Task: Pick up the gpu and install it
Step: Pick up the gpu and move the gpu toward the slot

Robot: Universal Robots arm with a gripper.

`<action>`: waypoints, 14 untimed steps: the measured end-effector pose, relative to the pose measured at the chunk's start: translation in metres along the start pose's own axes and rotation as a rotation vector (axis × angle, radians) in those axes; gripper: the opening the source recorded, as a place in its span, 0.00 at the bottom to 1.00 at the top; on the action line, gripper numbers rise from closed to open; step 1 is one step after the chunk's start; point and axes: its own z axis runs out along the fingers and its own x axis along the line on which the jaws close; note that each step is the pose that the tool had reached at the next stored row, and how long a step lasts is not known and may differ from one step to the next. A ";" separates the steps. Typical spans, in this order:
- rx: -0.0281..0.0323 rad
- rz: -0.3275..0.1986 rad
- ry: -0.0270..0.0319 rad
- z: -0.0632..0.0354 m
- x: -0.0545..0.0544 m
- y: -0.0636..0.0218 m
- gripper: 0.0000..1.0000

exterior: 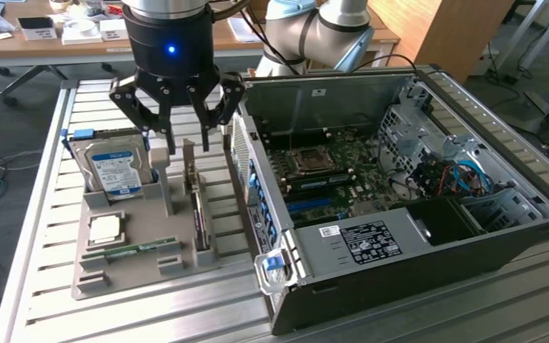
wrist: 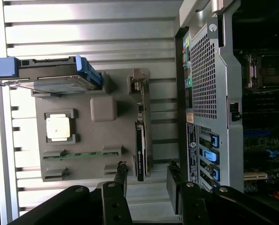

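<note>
In the exterior view, the black claw (exterior: 186,143) hangs on the arm over a grey tray (exterior: 136,214) that sits on the slatted metal desk (exterior: 160,314). A small blue light glows on the claw's body. Its fingers are spread apart, with nothing between them, and their tips hover just above the top edge of the graphics card (exterior: 196,207). The card stands on edge in a slot along the side of the tray nearest the open computer case (exterior: 427,264).

A hard drive (exterior: 117,171) stands upright at the far end of the tray. It has a blue-and-white label, but the print is too small to read. A square processor chip (exterior: 106,229) lies flat in the tray, and a narrow green memory stick (exterior: 131,250) stands on its long edge. Inside the case, a black label (exterior: 370,243) with white print sits on the power supply box. Its writing cannot be made out either.

In the wrist view, the two dark fingers (wrist: 121,174) are held wide. One end of the graphics card (wrist: 142,136) lies between them, touching neither. The card runs along the tray's edge, just beside the perforated rear panel (wrist: 205,79) of the case. That panel carries small stickers that cannot be read.
</note>
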 end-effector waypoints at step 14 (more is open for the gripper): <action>0.0001 0.000 0.0001 0.0036 0.000 -0.0002 0.47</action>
